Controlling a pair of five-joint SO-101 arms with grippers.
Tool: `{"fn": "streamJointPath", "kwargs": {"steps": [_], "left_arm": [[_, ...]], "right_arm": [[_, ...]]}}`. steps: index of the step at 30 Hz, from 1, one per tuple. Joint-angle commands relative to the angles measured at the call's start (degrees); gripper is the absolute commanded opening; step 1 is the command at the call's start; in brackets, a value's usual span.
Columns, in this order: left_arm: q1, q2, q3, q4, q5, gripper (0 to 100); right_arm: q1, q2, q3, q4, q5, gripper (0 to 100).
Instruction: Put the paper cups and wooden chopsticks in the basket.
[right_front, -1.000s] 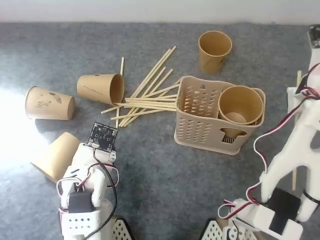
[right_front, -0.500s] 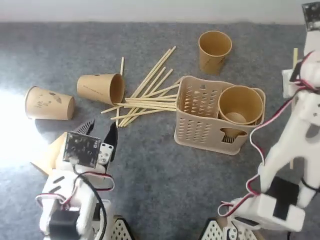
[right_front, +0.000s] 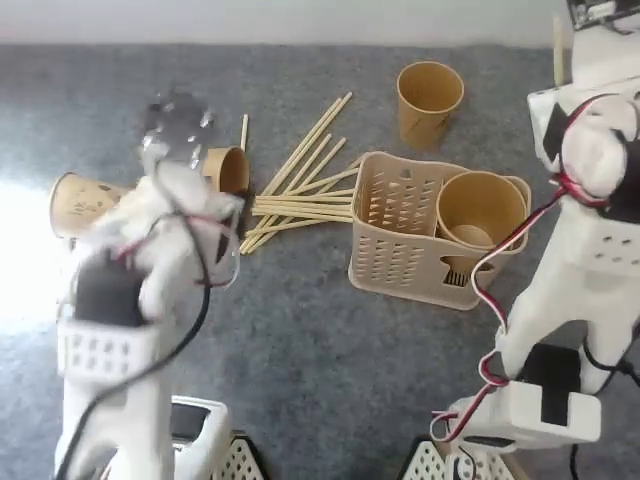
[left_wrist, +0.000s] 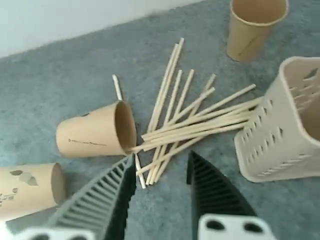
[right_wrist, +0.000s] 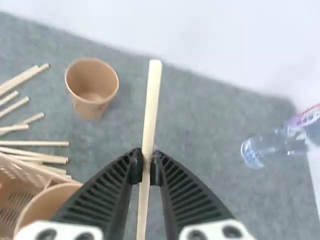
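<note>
Robotics test bench: two white printed arms (right_front: 585, 260) with exposed wiring (right_front: 497, 300) stand on a grey felt-covered table (right_front: 330, 380) against a plain white wall (right_wrist: 225, 30); a plastic bottle (right_wrist: 277, 142) lies nearby.

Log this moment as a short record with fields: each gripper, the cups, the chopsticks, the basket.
left gripper: open, facing the chopstick pile and a lying cup
right gripper: shut on one chopstick, raised off the table
basket: upright, holds one nested cup
upright cup: on the table beyond the basket
lying cup: on its side, mouth toward the pile
second lying cup: on its side, farther from the basket
chopstick pile: fanned loose on the table, ends reaching the basket's side
</note>
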Motion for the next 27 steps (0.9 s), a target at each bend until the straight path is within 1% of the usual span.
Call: {"fn": "streamJointPath", "kwargs": {"steps": [1,4,7,12,15,18,23,27], "left_arm": [[4.3,10.1,-8.8,5.5,3.3,17],[4.9,16.1,-8.5,5.6,3.6,17],[3.1,19.7,-6.5,3.0,3.3,17],[-0.7,20.5,-0.9,-3.4,3.3,17],[-1.8,20.5,4.6,-6.3,3.3,17],[-3.0,20.5,11.6,-12.0,3.3,17],[-5.7,20.5,22.3,-23.1,3.3,17],[-7.3,20.9,29.2,-31.2,3.5,17]], "right_arm": [[-3.5,-0.4,-4.4,2.1,-0.7,0.6],[-7.0,-0.4,-6.2,2.1,-1.3,0.6],[-10.1,-0.4,-9.2,1.5,-2.2,0.6],[-14.0,-0.2,-11.6,-1.9,-2.5,0.6],[-14.8,0.2,-11.3,-5.1,-5.1,0.6],[-15.9,0.7,-11.3,-8.7,-6.9,0.6],[-19.7,3.3,-11.4,-10.9,-7.8,0.6],[-21.3,3.9,-11.6,-14.3,-9.6,0.6]]}}
